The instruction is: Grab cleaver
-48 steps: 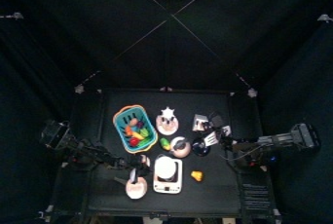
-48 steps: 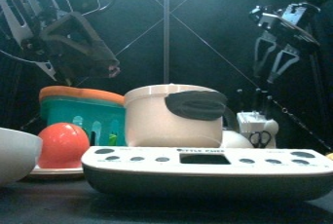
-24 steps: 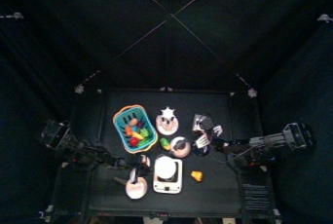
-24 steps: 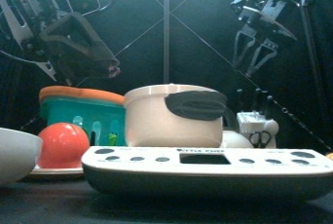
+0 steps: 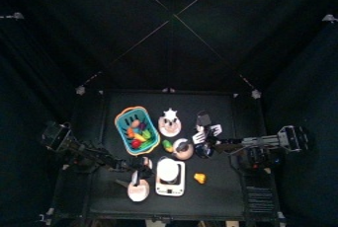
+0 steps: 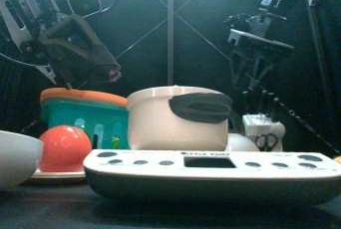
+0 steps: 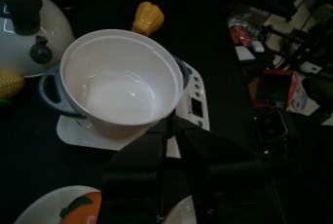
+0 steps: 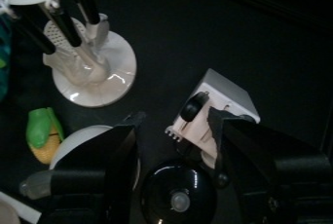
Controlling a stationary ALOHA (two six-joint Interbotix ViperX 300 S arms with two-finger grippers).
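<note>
The knife block stands just beyond the right fingers (image 8: pixel 101 169) (spread wide, empty); left fingers (image 7: pixel 135 174) apart, well away.

The right arm (image 5: pixel 264 144) has drawn in from the right edge of the tabletop toward its middle, and in the front view the right gripper (image 6: pixel 250 52) now hangs lower and more central

Knife block, white and box-shaped, holding black-handled tools; resting on table (image 8: pixel 260 33)
</note>
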